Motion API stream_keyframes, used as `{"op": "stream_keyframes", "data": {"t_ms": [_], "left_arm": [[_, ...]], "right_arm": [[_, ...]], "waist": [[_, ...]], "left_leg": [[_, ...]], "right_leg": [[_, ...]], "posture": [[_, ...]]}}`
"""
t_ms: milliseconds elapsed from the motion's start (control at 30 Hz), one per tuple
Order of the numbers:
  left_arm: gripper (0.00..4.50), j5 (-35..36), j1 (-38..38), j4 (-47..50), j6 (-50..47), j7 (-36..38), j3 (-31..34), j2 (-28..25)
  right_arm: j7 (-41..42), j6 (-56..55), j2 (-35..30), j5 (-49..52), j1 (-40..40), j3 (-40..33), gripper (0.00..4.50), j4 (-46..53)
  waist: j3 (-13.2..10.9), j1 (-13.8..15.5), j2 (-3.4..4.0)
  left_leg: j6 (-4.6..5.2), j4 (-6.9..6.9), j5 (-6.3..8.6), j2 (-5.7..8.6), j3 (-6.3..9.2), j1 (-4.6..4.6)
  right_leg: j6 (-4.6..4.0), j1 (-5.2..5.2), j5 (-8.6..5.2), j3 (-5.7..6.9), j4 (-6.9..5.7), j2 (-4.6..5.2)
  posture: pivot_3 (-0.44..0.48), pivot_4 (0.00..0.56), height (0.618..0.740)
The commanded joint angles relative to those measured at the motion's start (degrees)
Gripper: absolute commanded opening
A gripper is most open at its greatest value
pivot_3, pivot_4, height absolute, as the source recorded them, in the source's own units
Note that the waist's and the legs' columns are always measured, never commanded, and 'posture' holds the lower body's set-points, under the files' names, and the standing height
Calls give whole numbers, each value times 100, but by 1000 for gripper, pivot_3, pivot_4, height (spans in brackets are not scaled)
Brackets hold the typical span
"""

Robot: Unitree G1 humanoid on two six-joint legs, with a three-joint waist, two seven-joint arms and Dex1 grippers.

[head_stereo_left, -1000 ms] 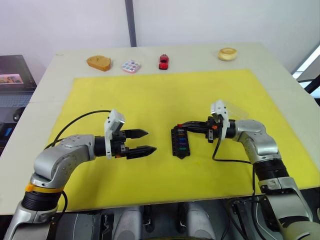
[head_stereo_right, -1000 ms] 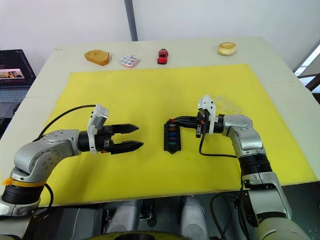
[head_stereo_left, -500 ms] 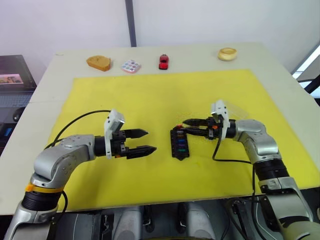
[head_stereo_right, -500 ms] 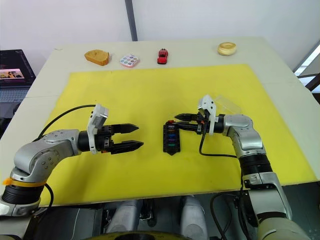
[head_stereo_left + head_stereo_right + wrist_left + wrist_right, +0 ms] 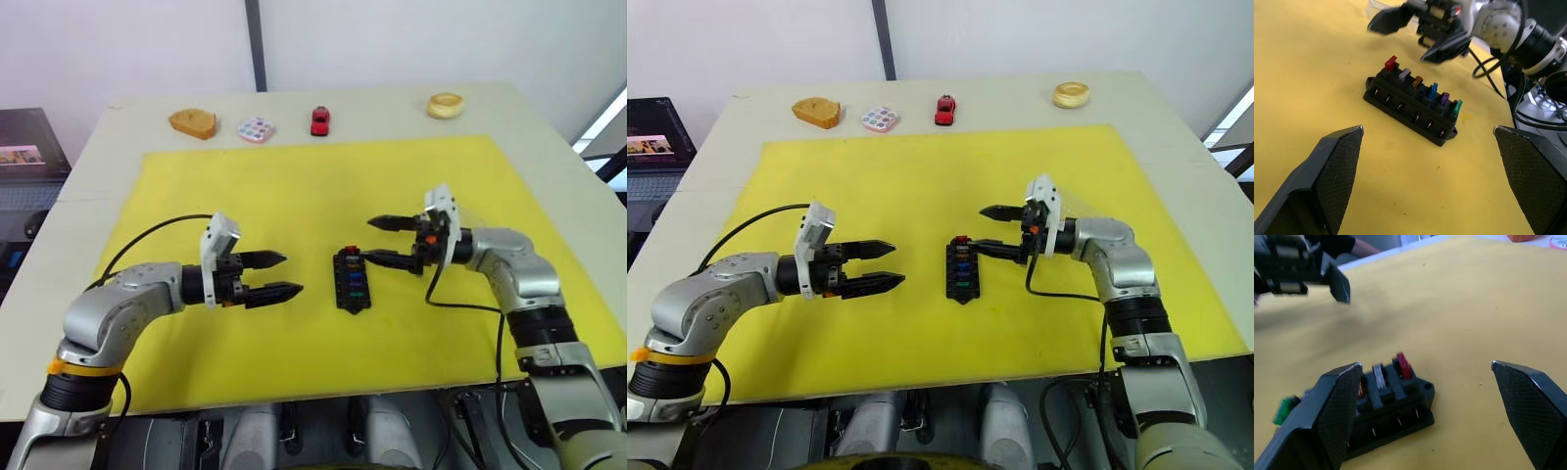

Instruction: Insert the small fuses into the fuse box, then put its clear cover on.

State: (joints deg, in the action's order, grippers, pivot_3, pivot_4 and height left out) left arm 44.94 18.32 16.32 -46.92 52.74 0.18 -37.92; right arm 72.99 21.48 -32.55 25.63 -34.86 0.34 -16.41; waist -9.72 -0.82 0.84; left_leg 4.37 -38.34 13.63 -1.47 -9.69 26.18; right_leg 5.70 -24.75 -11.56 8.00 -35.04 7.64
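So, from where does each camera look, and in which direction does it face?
Left eye and right eye views: on the head, facing forward and down at the fuse box; both arms show.
Left wrist view: on the left wrist, looking along the open left claw at the fuse box and the right claw.
Right wrist view: on the right wrist, looking along the open right claw at the fuse box.
All share the fuse box.

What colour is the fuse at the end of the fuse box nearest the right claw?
Red fuse, clearest in the left wrist view.
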Motion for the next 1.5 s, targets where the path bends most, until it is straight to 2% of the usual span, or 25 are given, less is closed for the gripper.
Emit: {"op": "stream_keyframes", "data": {"t_ms": [33, 133, 367, 1500], "left_arm": [[4500, -127, 281, 34, 179, 184, 130, -199], [4500, -458, 446, -49, 404, 342, -13, -405], [4500, -624, 428, 49, 529, 369, -51, -391], [4500, -617, -8, 186, 582, 77, 78, -106]], "right_arm": [[-15, 461, -31, 351, -239, -135, 4458, 534], [-191, 452, 105, 219, -291, -10, 3594, 594], [-412, 205, 211, -193, -283, 340, 28, 604], [-166, -600, 18, -904, 293, 683, 28, 215]], "waist": [[0, 9, 0], [0, 19, 0], [0, 8, 0], [3, 13, -3]], "left_leg": [[0, 0, 0, 0, 0, 0], [-2, 0, 1, 2, 0, 0], [-15, 1, 8, 2, -2, 2], [-17, 1, 8, 2, -1, -16]], "right_leg": [[-2, 0, -1, 0, -1, 0], [-3, 0, -2, 0, -1, 2], [-4, -4, -2, 0, -3, 2], [-3, 14, -4, 0, -1, 2]], "posture": [[0, 150, 740], [0, 150, 740], [0, 150, 740], [0, 150, 740]]}}
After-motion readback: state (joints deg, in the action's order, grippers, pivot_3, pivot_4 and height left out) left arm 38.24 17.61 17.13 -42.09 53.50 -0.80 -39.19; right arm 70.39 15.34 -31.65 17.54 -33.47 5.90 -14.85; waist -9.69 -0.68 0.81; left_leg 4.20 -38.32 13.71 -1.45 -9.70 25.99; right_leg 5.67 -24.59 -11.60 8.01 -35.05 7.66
